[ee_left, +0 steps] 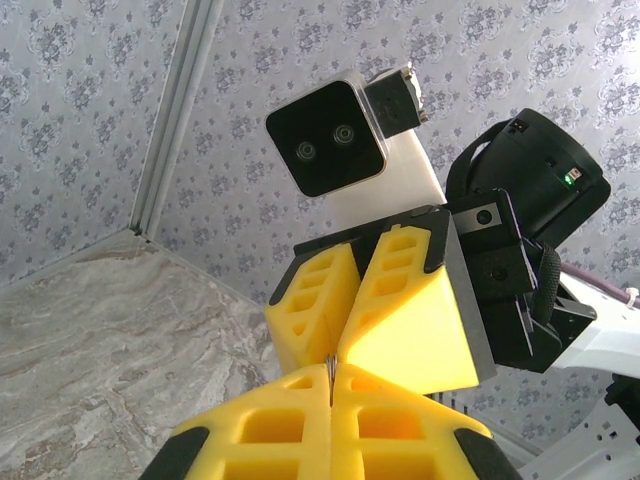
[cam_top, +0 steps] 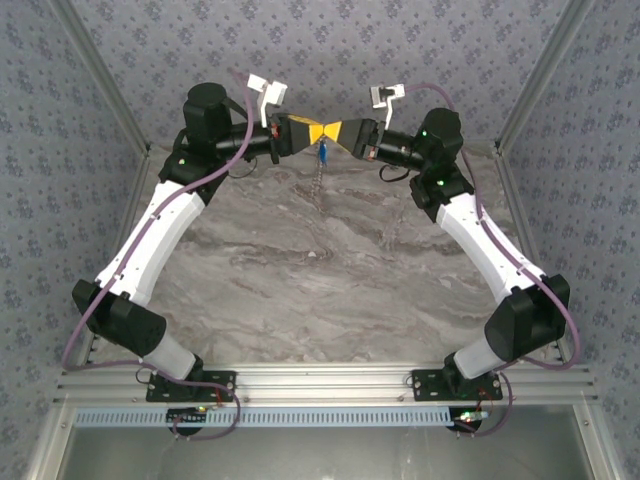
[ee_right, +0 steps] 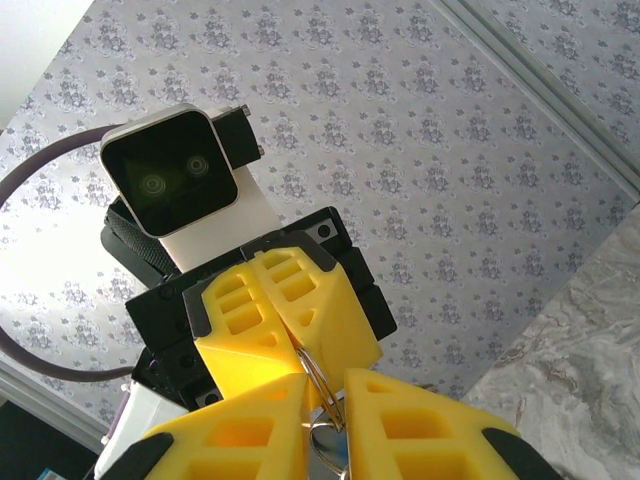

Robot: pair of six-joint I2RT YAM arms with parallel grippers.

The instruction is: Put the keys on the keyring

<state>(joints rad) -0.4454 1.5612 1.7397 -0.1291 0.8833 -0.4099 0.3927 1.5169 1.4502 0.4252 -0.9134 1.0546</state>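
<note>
Marble table [cam_top: 300,270] down below, flowery wallpaper behind, and I've got both arms nose to nose at the far end. My left gripper [cam_top: 311,133] is clamped tight on a thin edge of the keyring [ee_right: 318,384]. The right gripper [cam_top: 336,134] is nearly closed around the same ring (can't tell if it's actually gripping). The blue key [cam_top: 322,153] dangles lengthwise just under the tips, equally near both
</note>
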